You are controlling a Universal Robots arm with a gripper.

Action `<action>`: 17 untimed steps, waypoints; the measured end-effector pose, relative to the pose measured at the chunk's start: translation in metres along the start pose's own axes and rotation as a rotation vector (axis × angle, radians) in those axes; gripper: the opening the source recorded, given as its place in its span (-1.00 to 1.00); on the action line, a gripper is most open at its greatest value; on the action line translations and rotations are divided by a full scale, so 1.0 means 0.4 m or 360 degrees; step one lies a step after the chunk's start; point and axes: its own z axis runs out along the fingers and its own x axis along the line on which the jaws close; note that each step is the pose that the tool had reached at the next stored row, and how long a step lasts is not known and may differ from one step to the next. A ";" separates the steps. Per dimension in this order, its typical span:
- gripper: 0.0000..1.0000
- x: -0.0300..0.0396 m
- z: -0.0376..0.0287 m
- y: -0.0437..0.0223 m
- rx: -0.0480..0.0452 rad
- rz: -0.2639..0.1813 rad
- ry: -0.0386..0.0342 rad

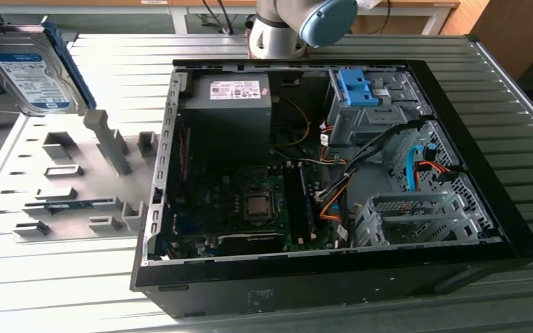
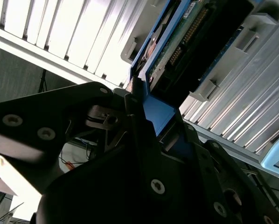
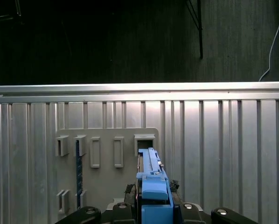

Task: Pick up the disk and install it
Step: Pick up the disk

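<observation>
Disk: held upright over grey holder plate; judged stiff, weighty, shock-sensitive.
Hold: blue carrier bracket edges.
Fingers: clamped on bracket.

Blue-framed silver disk, upright, aloft

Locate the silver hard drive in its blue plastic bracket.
The silver hard drive stands upright at the exterior view's far left, held by the gripper, beside the grey slotted holder, apart from the black computer case.
</observation>
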 end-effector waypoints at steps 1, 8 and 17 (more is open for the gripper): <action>-0.27 0.000 -0.005 0.000 0.0000 0.0000 0.0000; -0.27 0.000 -0.024 0.000 0.0000 0.0000 0.0000; -0.27 0.000 -0.039 -0.001 0.0000 0.0000 0.0000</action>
